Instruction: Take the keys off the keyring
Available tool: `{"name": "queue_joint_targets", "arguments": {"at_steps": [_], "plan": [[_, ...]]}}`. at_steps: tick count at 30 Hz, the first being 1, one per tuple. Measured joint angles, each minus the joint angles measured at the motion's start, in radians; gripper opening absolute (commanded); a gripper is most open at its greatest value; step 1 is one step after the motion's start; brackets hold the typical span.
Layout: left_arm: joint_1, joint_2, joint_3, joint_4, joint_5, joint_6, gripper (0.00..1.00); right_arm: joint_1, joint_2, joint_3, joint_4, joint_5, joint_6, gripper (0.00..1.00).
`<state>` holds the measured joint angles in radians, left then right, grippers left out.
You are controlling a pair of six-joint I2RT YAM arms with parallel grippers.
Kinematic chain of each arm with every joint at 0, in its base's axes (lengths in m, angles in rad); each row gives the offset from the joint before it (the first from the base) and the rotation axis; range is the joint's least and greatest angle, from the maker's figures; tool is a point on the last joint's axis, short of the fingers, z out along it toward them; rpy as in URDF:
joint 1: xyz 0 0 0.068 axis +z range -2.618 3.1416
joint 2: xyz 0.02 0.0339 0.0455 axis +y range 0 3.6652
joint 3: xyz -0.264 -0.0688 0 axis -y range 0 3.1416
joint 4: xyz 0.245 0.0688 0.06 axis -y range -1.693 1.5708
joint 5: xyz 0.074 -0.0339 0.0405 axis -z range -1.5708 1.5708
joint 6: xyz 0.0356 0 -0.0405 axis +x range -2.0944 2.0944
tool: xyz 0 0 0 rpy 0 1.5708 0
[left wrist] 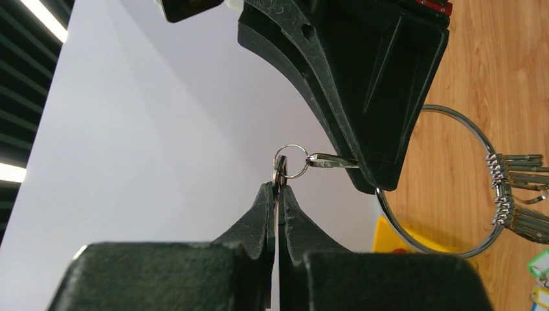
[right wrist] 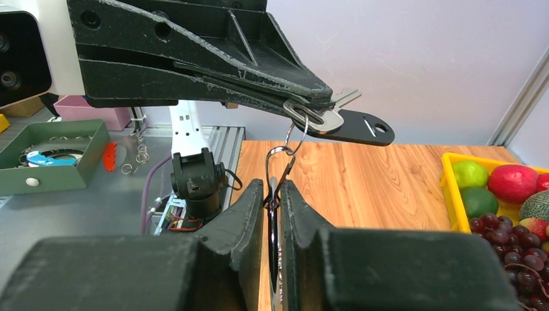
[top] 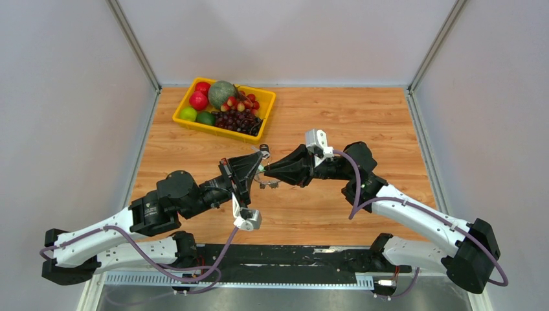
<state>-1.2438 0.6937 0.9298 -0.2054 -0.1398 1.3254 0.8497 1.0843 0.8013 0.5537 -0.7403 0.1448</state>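
Got a yellow tray (top: 220, 131) of fruit (top: 238, 120) sitting at the back-left of the worktop (top: 362, 116), well apart from the action. Seeing both arms reaching inward, tips nearly nose to nose mid-worktop: left tool (left wrist: 279, 194) clamped on one silver key (right wrist: 325, 120), right tool (right wrist: 275, 191) pinched shut on the keyring (left wrist: 454, 112), other keys (left wrist: 518, 194) bunched along the loop.

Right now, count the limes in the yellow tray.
2. A lighter lime in the tray's near left corner, a darker lime just right of it. Others may hide under the other fruit.
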Motion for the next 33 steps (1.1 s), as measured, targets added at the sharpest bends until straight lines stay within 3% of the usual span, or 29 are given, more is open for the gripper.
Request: {"name": "queue_joint_targets", "arguments": {"at_steps": [7,16,33], "plan": [[0.000,0.000,0.000,0.000,-0.001,0.000,0.00,0.000,-0.002,0.000,-0.006,0.008,-0.005,0.00],[-0.003,-0.006,-0.012,-0.003,-0.012,-0.047,0.00,0.000,-0.076,-0.064,0.035,0.024,-0.016,0.00],[-0.010,0.083,0.028,-0.074,-0.009,-0.284,0.00,0.000,-0.132,-0.140,0.071,0.015,-0.069,0.00]]}}
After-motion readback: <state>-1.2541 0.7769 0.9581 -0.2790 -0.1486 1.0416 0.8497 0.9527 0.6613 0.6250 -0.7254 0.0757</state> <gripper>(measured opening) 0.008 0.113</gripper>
